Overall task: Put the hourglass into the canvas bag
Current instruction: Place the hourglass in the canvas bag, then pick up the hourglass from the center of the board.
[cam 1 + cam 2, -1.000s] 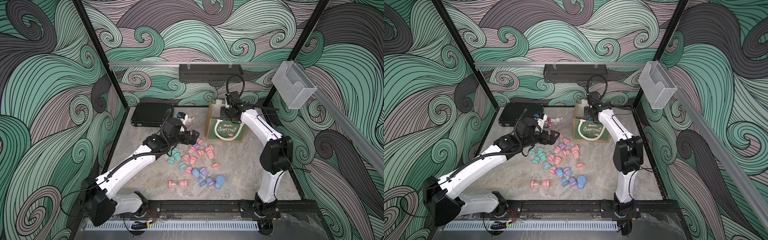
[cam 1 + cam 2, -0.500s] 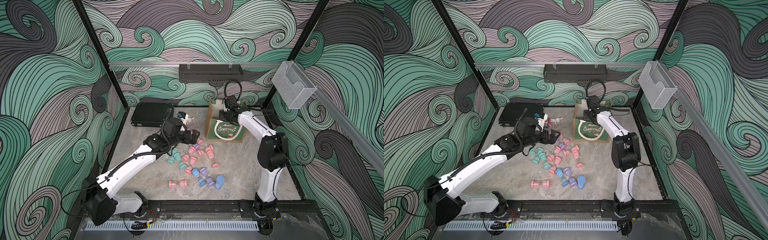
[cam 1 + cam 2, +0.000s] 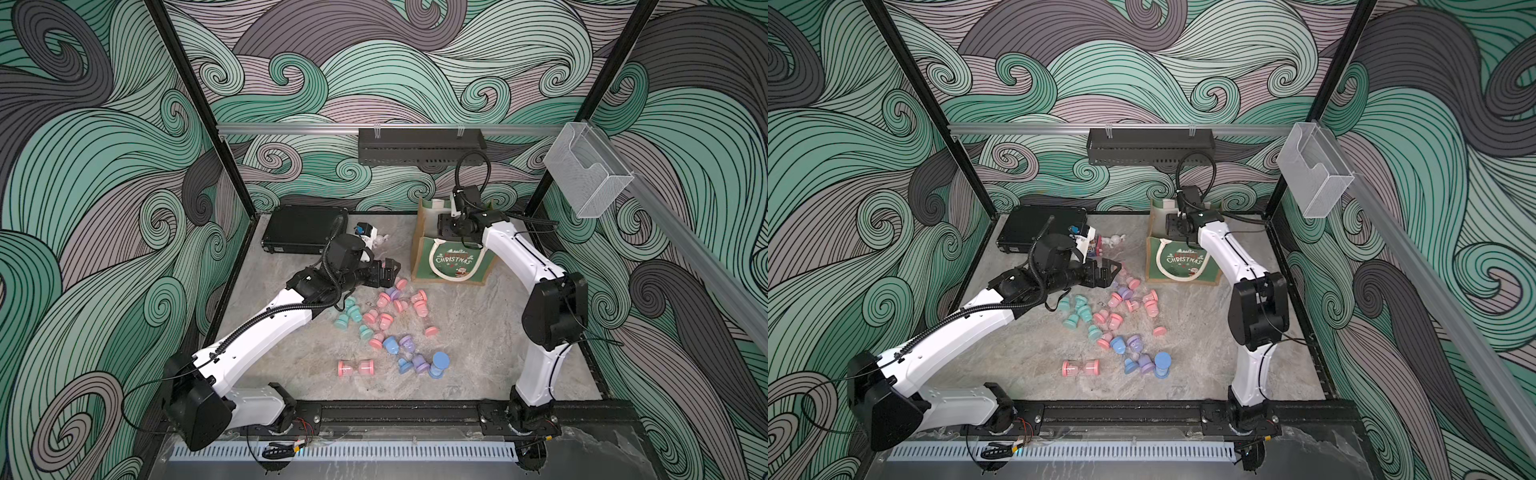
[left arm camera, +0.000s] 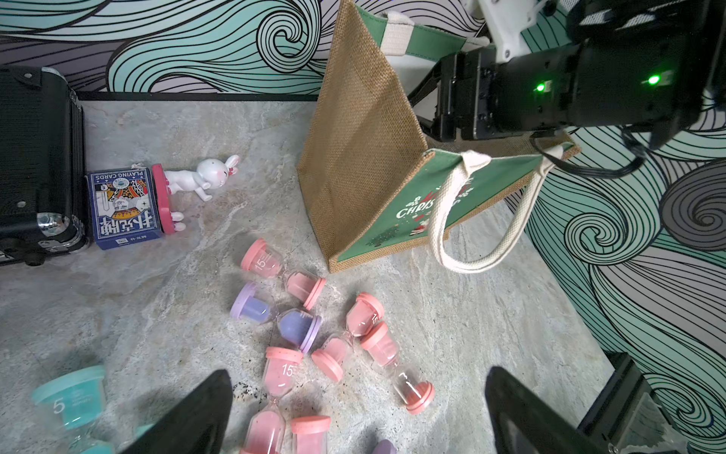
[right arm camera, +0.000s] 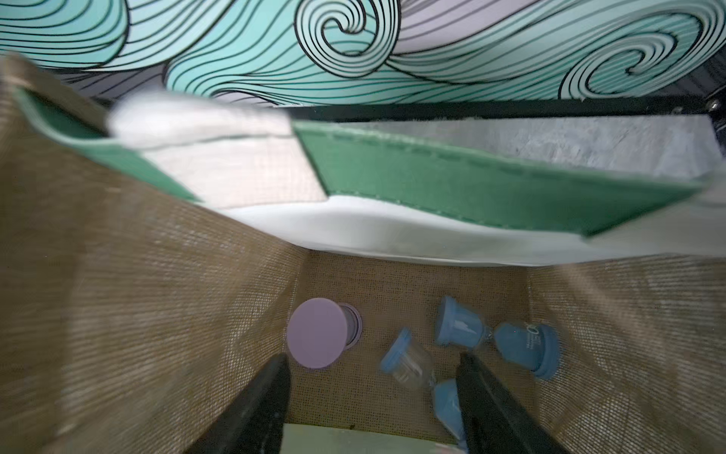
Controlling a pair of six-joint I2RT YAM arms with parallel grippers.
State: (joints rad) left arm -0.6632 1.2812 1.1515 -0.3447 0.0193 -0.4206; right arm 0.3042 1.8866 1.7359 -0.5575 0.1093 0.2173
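Observation:
The canvas bag [image 3: 453,262] stands at the back right, green "Christmas" front toward me, also seen in a top view [image 3: 1183,264]. My right gripper [image 3: 446,226] hangs in its mouth, open [image 5: 373,365]. Below the jaws a blurred blue hourglass [image 5: 416,365] is loose, touching neither finger. A lilac hourglass [image 5: 317,338] stands on the bag floor and another blue one [image 5: 499,340] lies there. My left gripper [image 3: 390,272] is open [image 4: 359,377] and empty, well above a heap of pink, teal, lilac and blue hourglasses [image 3: 386,320].
A black hard case [image 3: 303,228] lies at the back left, with a playing-card box [image 4: 123,204] and a white rabbit figure [image 4: 204,177] beside it. A lone pink hourglass [image 3: 355,368] lies nearer the front. A clear holder [image 3: 586,178] hangs on the right wall.
My right gripper has stayed at the same height in the bag's mouth and its jaws have come apart. The left arm has hardly moved.

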